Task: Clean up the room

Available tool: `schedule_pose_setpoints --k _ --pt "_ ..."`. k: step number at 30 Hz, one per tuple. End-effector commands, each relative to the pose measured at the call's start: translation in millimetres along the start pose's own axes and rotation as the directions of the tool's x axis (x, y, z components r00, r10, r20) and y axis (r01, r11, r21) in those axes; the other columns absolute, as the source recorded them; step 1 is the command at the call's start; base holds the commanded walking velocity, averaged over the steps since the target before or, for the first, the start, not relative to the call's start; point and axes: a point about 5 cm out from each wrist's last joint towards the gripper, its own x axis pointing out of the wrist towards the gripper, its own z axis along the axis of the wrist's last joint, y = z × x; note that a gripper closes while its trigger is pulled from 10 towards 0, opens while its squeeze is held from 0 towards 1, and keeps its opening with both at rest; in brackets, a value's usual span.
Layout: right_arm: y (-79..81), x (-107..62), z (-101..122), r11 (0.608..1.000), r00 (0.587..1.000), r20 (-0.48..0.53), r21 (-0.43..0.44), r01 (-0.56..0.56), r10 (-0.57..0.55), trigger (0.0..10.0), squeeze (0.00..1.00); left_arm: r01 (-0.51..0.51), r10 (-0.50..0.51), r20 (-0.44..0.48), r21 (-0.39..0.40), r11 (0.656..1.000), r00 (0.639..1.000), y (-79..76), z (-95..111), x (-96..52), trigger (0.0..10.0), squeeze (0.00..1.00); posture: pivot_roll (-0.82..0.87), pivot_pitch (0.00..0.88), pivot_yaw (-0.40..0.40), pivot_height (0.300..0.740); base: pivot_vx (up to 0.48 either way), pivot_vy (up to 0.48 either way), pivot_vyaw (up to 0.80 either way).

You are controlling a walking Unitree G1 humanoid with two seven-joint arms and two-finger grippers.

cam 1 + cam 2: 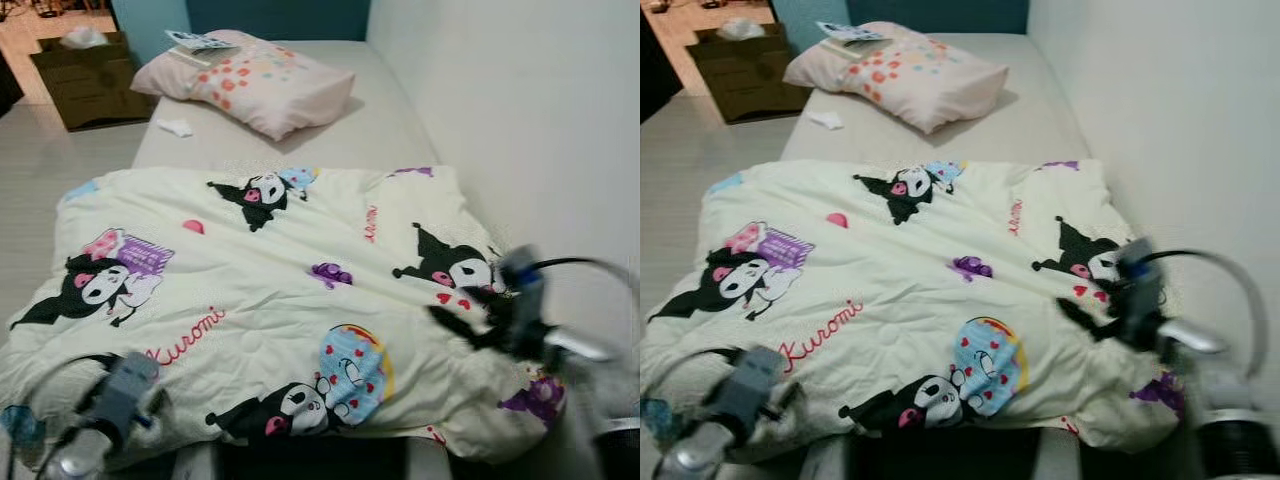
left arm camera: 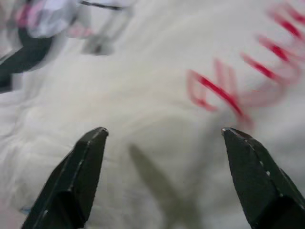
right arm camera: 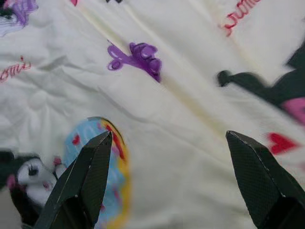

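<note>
A: Blanket, cream, soft quilted cotton, printed with black-and-white cartoon characters and red script [image 1: 260, 300]: location?

B: Spread rumpled over the near end of the grey mattress [image 1: 370, 125], its far edge short of the pillow. Surface creased, puffy at the near hem.

A: Other bedding?

B: 1 plump rectangular pillow in a pale pink case with orange and red blotches [image 1: 255, 80], at the head of the bed. 1 flat printed booklet or paper [image 1: 198, 43] lies on its far corner. 1 small crumpled white scrap [image 1: 175, 127] lies on the bare mattress near the pillow.

A: Containers?

B: 1 brown cardboard box, open-topped [image 1: 85, 80], on the pale floor [image 1: 30, 170] beside the head of the bed. Something white and crumpled [image 1: 82, 38] sits in it; material unclear.

A: Left gripper [image 2: 164, 132]?

B: 2 black tapered fingers [image 2: 76, 181] spread wide, hovering just above the blanket near the red script at the near left corner. Holding nothing.

A: Right gripper [image 3: 169, 136]?

B: Fingers likewise spread apart, empty, over the blanket's right side, near the white wall [image 1: 520, 120]. Head views blurred there.
</note>
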Motion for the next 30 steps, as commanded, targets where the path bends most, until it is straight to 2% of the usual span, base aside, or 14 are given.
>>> schedule_pose_setpoints --k 1,2,3,5,6,7,12,14,16,17,20,24,26,30 --pt "7.0 4.7 -6 1.0 1.0 -0.026 0.004 0.013 -0.013 10.0 0.0 -0.06 0.056 -0.052 -0.082 0.995 0.997 3.9 -11 -3.6 10.0 0.0 0.02 0.089 -0.011 0.511 0.0 0.0 0.0" --pt "17.2 13.6 -14 0.999 0.999 -0.027 0.044 0.023 -0.022 10.0 0.0 -0.135 0.127 -0.066 -0.125 0.983 0.99 14.9 -12 -3.2 10.0 0.0 0.01 0.094 -0.017 0.511 0.0 0.0 0.0" --pt "17.2 13.6 -14 0.999 0.999 -0.027 0.044 0.023 -0.022 10.0 0.0 -0.135 0.127 -0.066 -0.125 0.983 0.99 14.9 -12 -3.2 10.0 0.0 0.01 0.094 -0.017 0.511 0.0 0.0 0.0" --pt "32.7 22.2 -27 0.997 0.999 -0.048 0.073 0.025 -0.022 10.0 0.0 -0.243 0.228 -0.104 -0.176 0.954 0.968 30.6 -17 -4.8 10.0 0.0 0.01 0.094 -0.017 0.511 0.0 0.0 0.0" --pt "32.7 22.2 -27 0.997 0.999 -0.048 0.073 0.025 -0.022 10.0 0.0 -0.243 0.228 -0.104 -0.176 0.954 0.968 30.6 -17 -4.8 10.0 0.0 0.01 0.094 -0.017 0.511 0.0 0.0 0.0" --pt "47.7 31.5 -39 0.994 0.997 -0.069 0.095 0.046 -0.04 10.0 0.0 -0.297 0.268 -0.153 -0.22 0.929 0.951 40.2 -27 -9.9 10.0 0.0 0.0 0.113 -0.024 0.511 0.0 0.0 0.0" --pt "61.4 37.5 -50 0.996 0.993 -0.105 0.067 0.06 -0.053 10.0 0.0 -0.298 0.254 -0.173 -0.307 0.904 0.951 40.2 -31 -10.6 10.0 0.0 0.0 0.124 -0.034 0.511 0.0 0.0 0.0" --pt "71.7 40.6 -56 0.998 0.992 -0.123 0.046 0.048 -0.042 10.0 0.0 -0.234 0.192 -0.146 -0.367 0.9 0.97 30.2 -26 -4.1 10.0 0.0 -0.02 0.139 -0.04 0.511 0.0 0.0 0.0" --pt "77.4 41.4 -58 0.999 0.992 -0.126 0.037 0.039 -0.034 10.0 0.0 -0.198 0.165 -0.117 -0.386 0.901 0.979 25.0 -20 1.5 10.0 0.0 -0.04 0.157 -0.043 0.511 0.0 0.0 0.0" --pt "83.4 40.6 -60 0.999 0.991 -0.128 0.034 0.031 -0.027 10.0 0.0 -0.173 0.152 -0.083 -0.409 0.896 0.985 22.3 -11 7.4 10.0 0.0 -0.05 0.173 -0.048 0.511 0.0 0.0 0.0" --pt "87.1 39.4 -62 0.999 0.991 -0.128 0.032 0.028 -0.024 10.0 0.0 -0.161 0.149 -0.061 -0.422 0.892 0.987 21.6 -6 10.7 10.0 0.0 -0.06 0.177 -0.05 0.511 0.0 0.0 0.0" --pt "96.2 29.9 -72 1.0 0.987 -0.159 0.018 0.015 -0.012 10.0 0.0 -0.168 0.166 -0.045 -0.451 0.877 0.985 27.1 4 18.7 10.0 0.0 -0.09 0.206 -0.054 0.511 0.0 0.0 0.0" --pt "99.1 15.6 -85 1.0 0.978 -0.208 -0.01 0.02 -0.021 10.0 0.0 -0.199 0.179 -0.087 -0.455 0.868 0.98 30.4 2 20.2 10.0 0.0 -0.13 0.236 -0.051 0.511 0.0 0.0 0.0" --pt "95.5 4.5 -91 0.998 0.969 -0.242 -0.042 0.042 -0.051 10.0 0.0 -0.24 0.191 -0.154 -0.447 0.861 0.97 31.6 -8 17.1 10.0 0.0 -0.14 0.249 -0.05 0.511 0.0 0.0 0.0"
